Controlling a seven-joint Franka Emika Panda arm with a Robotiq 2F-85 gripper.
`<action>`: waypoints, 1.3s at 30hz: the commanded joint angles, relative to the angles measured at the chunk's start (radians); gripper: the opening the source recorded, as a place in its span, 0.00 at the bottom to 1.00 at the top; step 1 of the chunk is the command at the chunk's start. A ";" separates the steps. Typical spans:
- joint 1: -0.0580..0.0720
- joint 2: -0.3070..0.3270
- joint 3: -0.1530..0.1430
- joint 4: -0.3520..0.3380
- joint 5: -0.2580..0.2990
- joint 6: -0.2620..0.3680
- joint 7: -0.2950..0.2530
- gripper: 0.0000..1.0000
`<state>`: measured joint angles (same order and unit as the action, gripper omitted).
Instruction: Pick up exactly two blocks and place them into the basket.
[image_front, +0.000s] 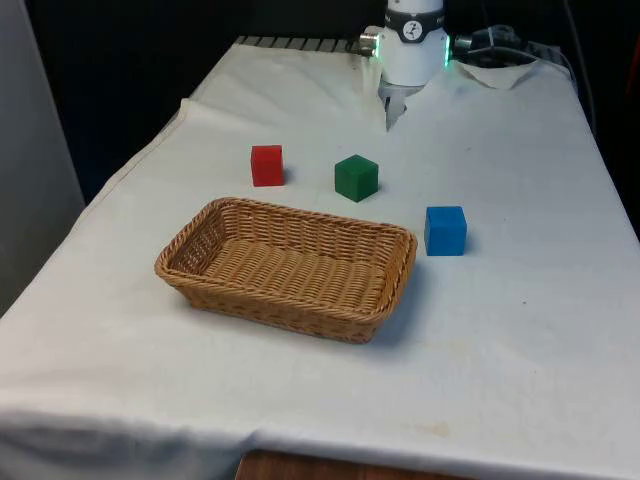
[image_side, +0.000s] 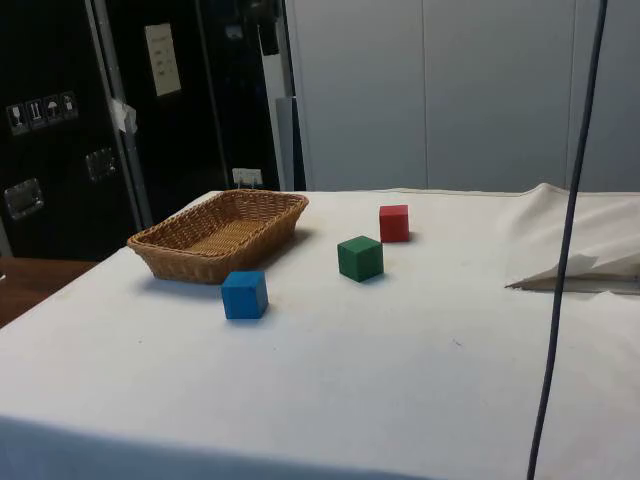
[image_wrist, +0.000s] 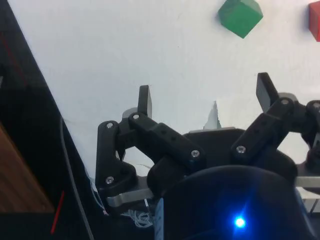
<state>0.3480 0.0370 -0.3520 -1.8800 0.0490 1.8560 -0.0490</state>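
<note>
Woven wicker basket sat nearest, nothing inside. Behind it lay a red cube, green cube and blue cube, well apart, likely spaced so each could be grasped singly. End effector hung over bare tabletop, fingers apart, gripping nothing; the wrist view showed that gap, with green cube nearest.

A white cloth covers the table; it bunches into a fold at one end; dark cabinets stand behind; a thin black cable hangs down.
</note>
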 joint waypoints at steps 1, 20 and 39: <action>0.002 -0.020 0.001 -0.022 -0.008 0.015 0.007 1.00; 0.000 -0.170 0.016 -0.209 -0.029 0.097 0.016 1.00; -0.008 -0.262 0.023 -0.397 -0.103 0.225 0.039 1.00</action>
<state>0.3440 -0.2200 -0.3320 -2.2660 -0.0370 2.0660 -0.0210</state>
